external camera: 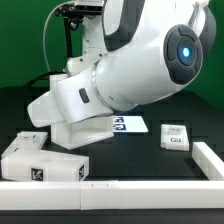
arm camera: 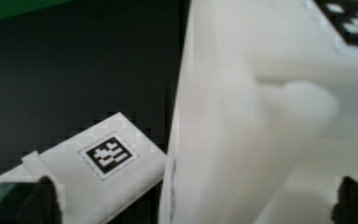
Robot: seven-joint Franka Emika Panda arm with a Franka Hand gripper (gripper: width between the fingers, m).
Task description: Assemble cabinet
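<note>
Blurred cabinet part [arm camera: 247, 100], hand [arm camera: 185, 205] visible

The arm shell [external camera: 130, 70] looks like glossy white plastic, with soft reflections on its round joint. The worktop [external camera: 20, 105] is black and matt, without shine. The long cabinet part [external camera: 40, 155] and the small block [external camera: 176, 137] look like smooth white plastic with a duller finish; their tags [external camera: 38, 173] seem to be printed paper. In the wrist view the white panel [arm camera: 265, 110] is smooth and matt too.
</note>
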